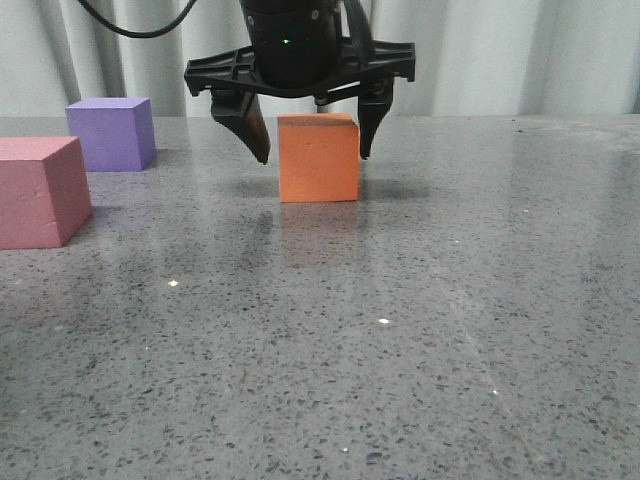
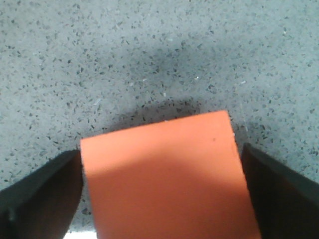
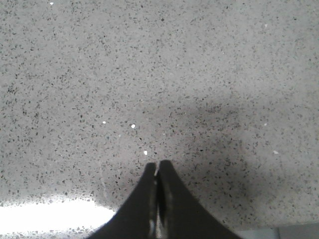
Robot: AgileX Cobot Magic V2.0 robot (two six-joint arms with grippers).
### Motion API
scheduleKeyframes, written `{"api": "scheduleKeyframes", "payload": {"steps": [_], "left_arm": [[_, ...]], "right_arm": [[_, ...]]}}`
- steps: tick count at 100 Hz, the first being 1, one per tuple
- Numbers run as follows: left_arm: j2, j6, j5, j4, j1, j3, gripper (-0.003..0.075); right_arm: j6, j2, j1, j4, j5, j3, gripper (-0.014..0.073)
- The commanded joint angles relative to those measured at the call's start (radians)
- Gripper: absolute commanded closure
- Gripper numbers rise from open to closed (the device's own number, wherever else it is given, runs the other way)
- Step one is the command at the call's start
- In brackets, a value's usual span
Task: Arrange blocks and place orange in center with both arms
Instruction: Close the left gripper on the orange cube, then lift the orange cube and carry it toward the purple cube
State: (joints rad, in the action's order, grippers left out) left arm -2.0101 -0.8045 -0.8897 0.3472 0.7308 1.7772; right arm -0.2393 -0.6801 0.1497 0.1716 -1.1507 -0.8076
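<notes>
The orange cube (image 1: 318,160) rests on the grey speckled tabletop (image 1: 400,330), toward the back and near the middle. My left gripper (image 1: 313,153) hangs over it, open, one finger on each side with a narrow gap showing at both. The left wrist view shows the same orange cube (image 2: 167,179) between the dark fingers (image 2: 40,194) of the left gripper (image 2: 160,151). The purple cube (image 1: 112,132) stands at the back left and the pinkish-red cube (image 1: 40,190) nearer, at the left edge. My right gripper (image 3: 158,163) is shut and empty above bare stone, out of the front view.
A pale curtain (image 1: 520,50) hangs behind the table's far edge. Between the pinkish-red and purple cubes lies a small strip of bare stone (image 1: 108,188). Glossy tabletop stretches in front of and to the right of the orange cube.
</notes>
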Motion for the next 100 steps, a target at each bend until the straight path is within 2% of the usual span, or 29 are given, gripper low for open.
{"api": "scheduleKeyframes", "payload": {"steps": [1,22,32,52,80,100], "left_arm": [[0.055,-0.008,0.043,0.011,0.007,0.033,0.0190],[0.055,-0.008,0.039,0.011,0.007,0.033,0.0449],[0.062,-0.002,0.039,0.011,0.007,0.033,0.0518],[0.116,0.057,-0.020,0.026,0.007,0.034,0.0526],[0.253,0.057,-0.134,0.209,0.003,0.034,0.0533],[0.347,0.075,-0.157,0.221,-0.070,0.010,0.0533]], "right_arm": [[0.008,0.002,-0.004,0.014,0.052,-0.023,0.0661],[0.008,0.002,-0.004,0.014,0.052,-0.023,0.0661],[0.008,0.002,-0.004,0.014,0.052,-0.023,0.0661],[0.008,0.002,-0.004,0.014,0.054,-0.023,0.0661],[0.008,0.002,-0.004,0.014,0.060,-0.023,0.0661],[0.008,0.002,-0.004,0.014,0.060,-0.023,0.0661]]}}
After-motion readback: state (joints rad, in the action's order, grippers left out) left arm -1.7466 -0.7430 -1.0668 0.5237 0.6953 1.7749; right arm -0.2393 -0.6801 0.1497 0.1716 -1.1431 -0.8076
